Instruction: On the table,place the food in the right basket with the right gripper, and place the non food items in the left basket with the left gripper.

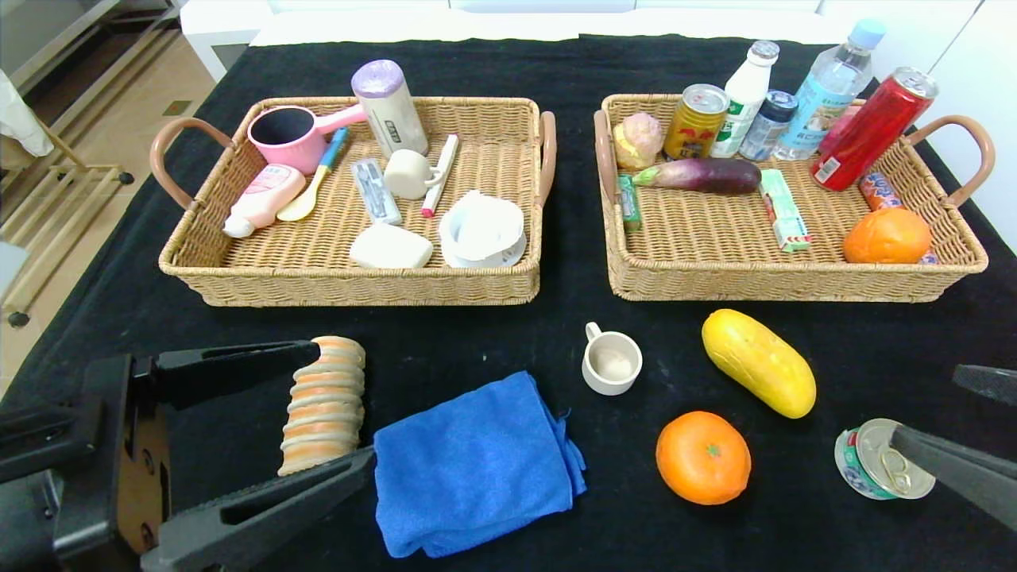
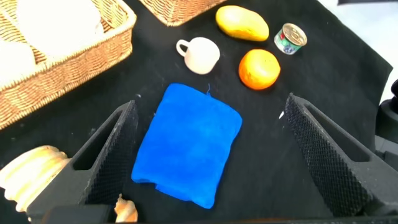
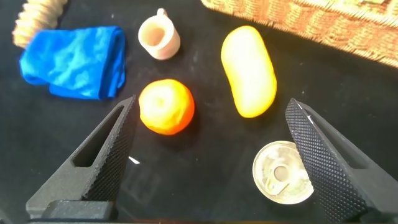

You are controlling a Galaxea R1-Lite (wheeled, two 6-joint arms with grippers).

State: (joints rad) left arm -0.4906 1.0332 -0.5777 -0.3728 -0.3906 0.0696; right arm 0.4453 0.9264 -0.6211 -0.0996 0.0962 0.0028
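Waiting low over the table [image 1: 508,532], both the left gripper [image 1: 318,409] and right gripper [image 1: 981,425] are spreading their fingers wide, holding nothing. The blue cloth [image 1: 477,465] is lying just beside the left one, probably needing grabbing next.

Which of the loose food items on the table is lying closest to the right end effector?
The small tin with the pull-tab lid, beside the right end effector. The orange and yellow fruit lie farther off.
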